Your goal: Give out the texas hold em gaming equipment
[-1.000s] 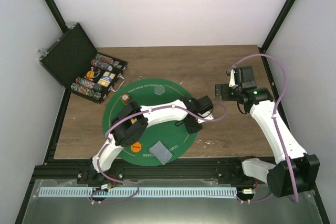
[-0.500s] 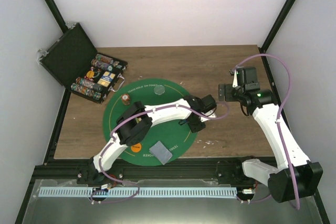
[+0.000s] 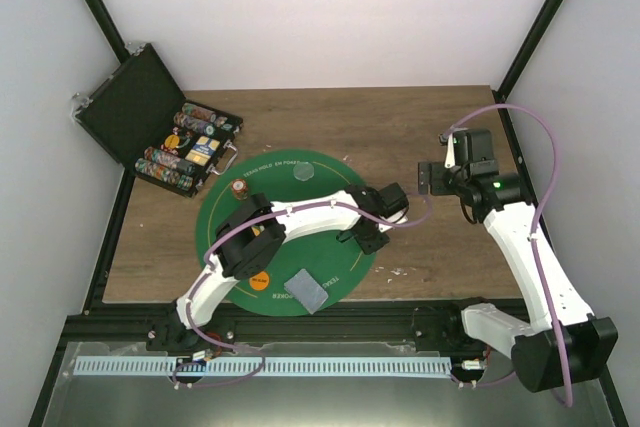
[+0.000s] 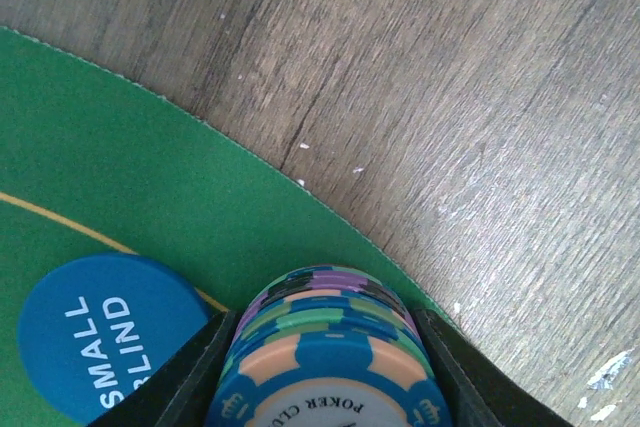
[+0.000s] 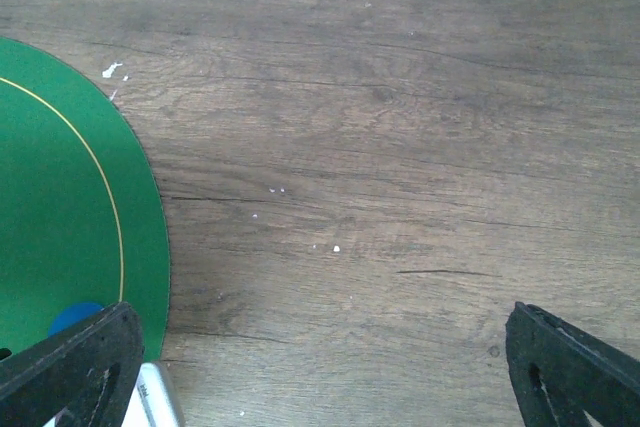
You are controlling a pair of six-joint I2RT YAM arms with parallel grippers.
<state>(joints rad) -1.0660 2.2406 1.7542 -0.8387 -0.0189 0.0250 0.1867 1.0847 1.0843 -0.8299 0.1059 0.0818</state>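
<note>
Green mat (image 4: 150, 177) edge: left gripper (image 4: 325, 392) clamps chip stack (image 4: 320, 312) beside small-blind disc (image 4: 100, 337), likely to seat it there; right gripper (image 5: 320, 367) hangs open, empty.

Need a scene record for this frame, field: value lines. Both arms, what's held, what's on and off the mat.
left gripper: jaws shut on multicoloured poker chip stack, at right edge of round green felt mat
right gripper: jaws open, empty, over wooden table, right of mat
beside held stack: blue "SMALL BLIND" disc, on mat
also on mat: orange disc, grey-blue card deck, clear-grey disc, short brownish chip stack
off mat: open black chip case, far left
</note>
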